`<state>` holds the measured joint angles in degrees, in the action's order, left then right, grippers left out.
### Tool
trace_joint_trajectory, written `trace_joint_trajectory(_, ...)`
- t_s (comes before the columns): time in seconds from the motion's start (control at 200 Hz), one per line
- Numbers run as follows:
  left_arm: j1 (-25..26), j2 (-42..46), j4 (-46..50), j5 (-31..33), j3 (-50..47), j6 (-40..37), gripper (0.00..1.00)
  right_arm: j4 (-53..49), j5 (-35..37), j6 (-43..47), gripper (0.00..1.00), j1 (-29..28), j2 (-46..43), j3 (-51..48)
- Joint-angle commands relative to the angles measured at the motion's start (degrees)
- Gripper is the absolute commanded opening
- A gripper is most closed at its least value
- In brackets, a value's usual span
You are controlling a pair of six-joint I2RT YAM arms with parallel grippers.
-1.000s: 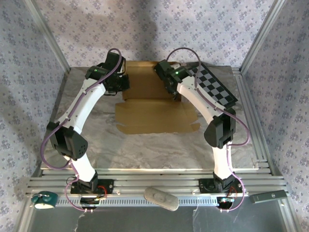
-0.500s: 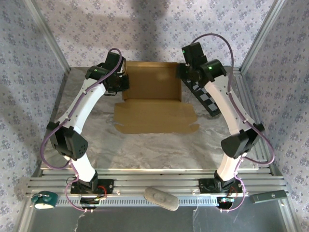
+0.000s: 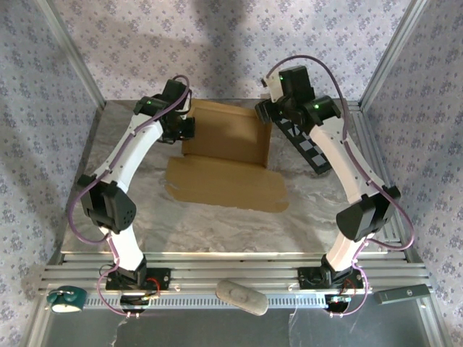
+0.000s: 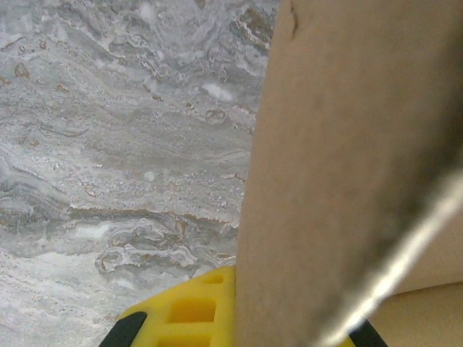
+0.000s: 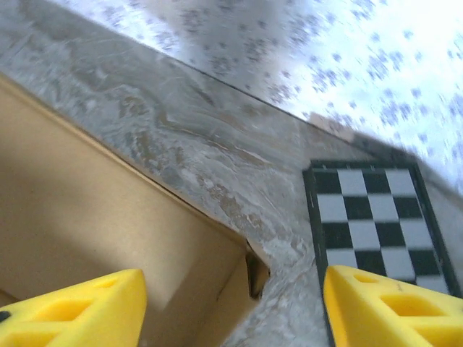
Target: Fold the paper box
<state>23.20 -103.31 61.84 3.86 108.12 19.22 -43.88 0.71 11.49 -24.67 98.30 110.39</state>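
Paper box (image 3: pixel 226 137) long axis left-right, left gripper (image 3: pixel 182 131) apparently pinching its wall, right gripper (image 5: pixel 233 280) spread

Setting: robotics lab test cell. Evidence: aluminium-profile frame (image 3: pixel 388 52), floral-print curtain walls (image 3: pixel 239 50), marble-look table (image 3: pixel 217 224), checkerboard calibration panel (image 3: pixel 304 148) at 2 o'clock, slotted mounting rail (image 3: pixel 231 271) at 6 o'clock.

Grey marble-patterned tabletop (image 3: pixel 217 220) underneath. Black-and-white checkerboard panel (image 3: pixel 309 153) flat near the far right corner of the tabletop, slanted to its edges, partly covered. Metal rails (image 3: pixel 231 266) along the near edge. Pale oblong pebble-shaped thing (image 3: pixel 241 296) on those rails, about midway. Teal round object (image 3: pixel 66 299) by the near left corner. Dark flat bar-shaped device (image 3: pixel 402 293) by the near right corner. Floral-print walls (image 3: pixel 217 43) on three sides.
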Motion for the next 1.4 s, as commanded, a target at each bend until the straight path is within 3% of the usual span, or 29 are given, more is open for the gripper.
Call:
trace_joint_trajectory(0.0,-0.35,-0.1,2.08,-2.16,2.43,-2.69,0.0,0.72,-7.72,16.38,0.7,-1.31,2.81,2.35)
trace_joint_trajectory(0.23,0.22,-0.27,2.02,-3.39,2.45,-4.44,0.0,-0.1,-8.0,20.89,0.73,-3.18,9.39,5.47)
trace_joint_trajectory(0.565,0.52,-0.66,2.36,-4.71,2.44,-5.95,0.0,3.29,2.04,22.1,0.7,-6.62,15.27,7.28)
trace_joint_trajectory(0.89,0.32,-2.07,2.96,-4.82,2.79,-5.95,0.0,3.46,4.43,22.88,0.31,-8.98,15.74,6.43)
trace_joint_trajectory(1.004,0.16,-2.72,3.19,-4.83,3.33,-5.61,0.0,3.74,5.81,23.43,0.24,-10.32,15.35,5.48)
trace_joint_trajectory(1.194,-0.16,-3.26,3.19,-5.0,3.33,-5.17,0.0,5.37,10.87,25.05,0.04,-12.38,14.38,2.11)
trace_joint_trajectory(1.394,-0.24,-3.37,2.98,-5.13,3.3,-5.07,0.0,6.34,14.32,24.98,0.0,-13.45,14.2,-0.74)
